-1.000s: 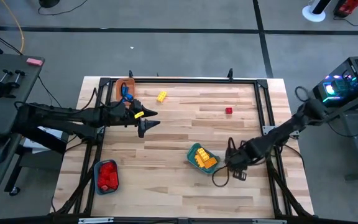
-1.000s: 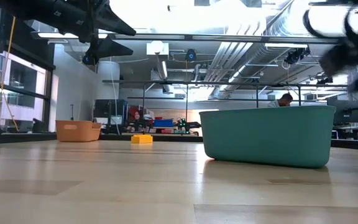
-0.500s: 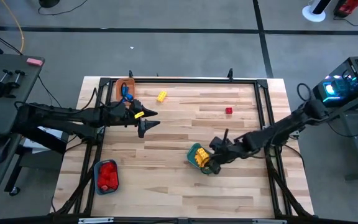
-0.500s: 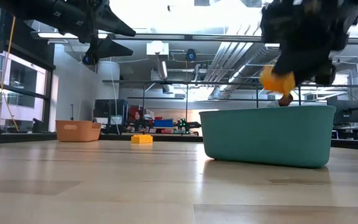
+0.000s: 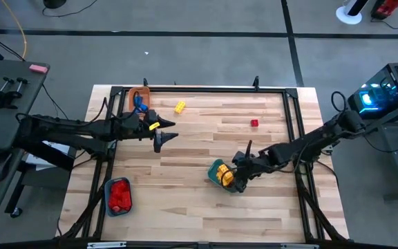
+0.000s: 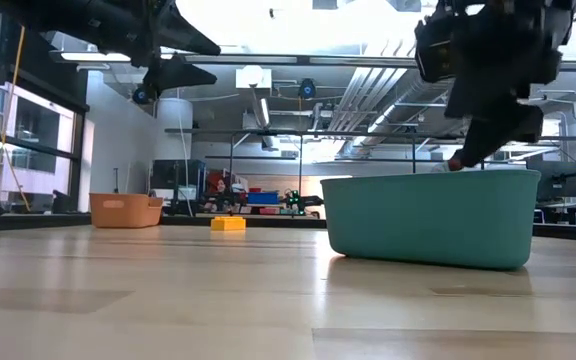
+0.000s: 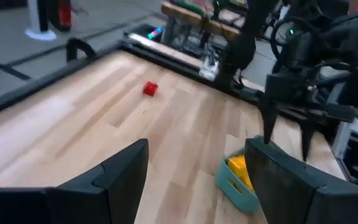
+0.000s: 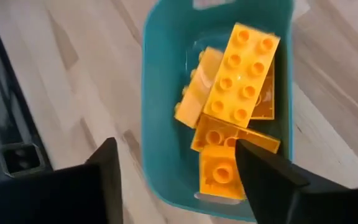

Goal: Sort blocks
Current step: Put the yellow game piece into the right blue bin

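Observation:
My right gripper (image 8: 185,186) hangs open just above the teal tray (image 5: 218,168), with nothing between its fingers. Several yellow blocks (image 8: 238,81) lie piled in that tray. The low view shows this gripper (image 6: 488,110) over the tray's rim (image 6: 428,182). My left gripper (image 5: 161,135) stays open and raised at the left of the table, holding nothing. One yellow block (image 5: 179,106) rests flat on the table at the far side. A red block (image 5: 254,123) lies to its right.
An orange tray (image 5: 138,95) holding blue blocks stands at the far left corner. Another teal tray (image 5: 119,196) with red blocks sits at the near left. A black frame (image 5: 292,117) runs round the wooden table. Bare wood lies in the middle.
My right gripper has swung toward the table's left, from beside the teal tray to above it, and has tipped downward. Half a second ago it carried a yellow block. It has since opened, and the block is no longer between its fingers.

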